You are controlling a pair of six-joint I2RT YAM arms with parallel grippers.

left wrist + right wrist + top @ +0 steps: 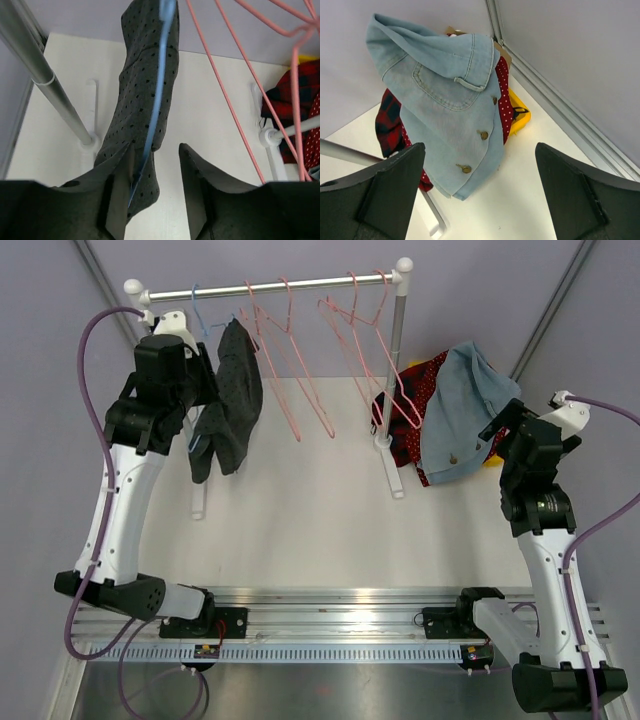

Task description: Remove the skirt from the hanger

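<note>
The skirt (232,400), dark grey with small black dots, hangs on a blue hanger (197,310) at the left end of the rail. My left gripper (207,380) is right beside it at the skirt's left edge. In the left wrist view the skirt (145,75) and the blue hanger wire (159,90) hang down against the inner side of the left finger (117,190). My left gripper (157,150) has its jaws partly apart, and bare table shows in the gap. My right gripper (480,150) stands wide open and empty at the far right (505,425).
Several pink hangers (300,370) hang empty on the silver rail (290,285). Its right post (397,370) stands mid-table and its left post (45,80) is close to my left gripper. A denim garment (445,100) lies over red fabric (387,120) and a yellow item (520,112).
</note>
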